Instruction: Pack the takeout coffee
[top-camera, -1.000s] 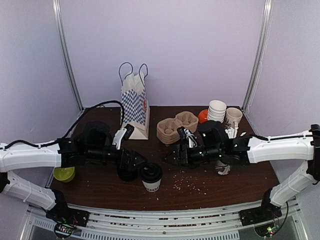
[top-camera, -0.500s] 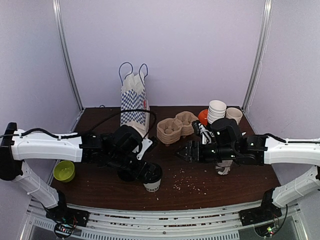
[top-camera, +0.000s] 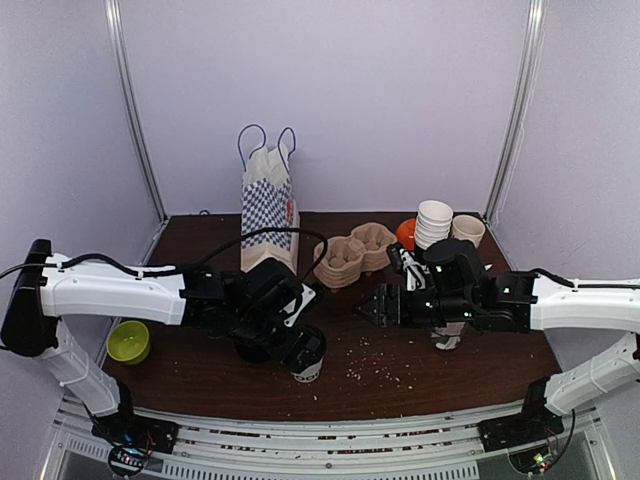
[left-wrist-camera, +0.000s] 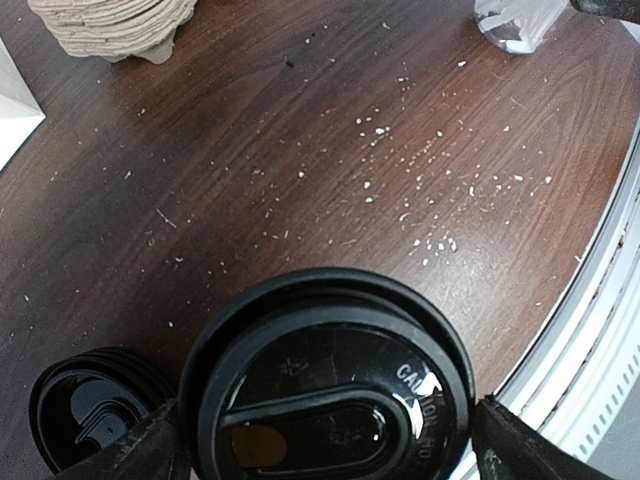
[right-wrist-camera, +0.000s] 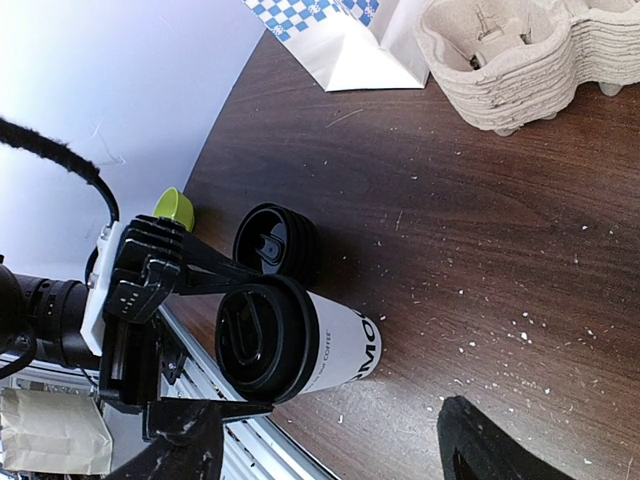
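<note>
The coffee cup, white with a black lid, stands on the table near the front edge. It also shows in the left wrist view and the right wrist view. My left gripper is open, with a finger on each side of the lid at lid height, very close to its rim. The brown pulp carrier trays sit stacked at the back centre, apart from the cup. My right gripper is open and empty, hovering right of the cup and pointing toward it.
A stack of black lids sits just left of the cup. The checked paper bag stands behind. A glass of straws, stacked white cups and a green bowl are around. Crumbs dot the wood.
My left arm has swung right and brought its open fingers around the cup's lid. My right gripper drew back a little to the right and has held still since.
</note>
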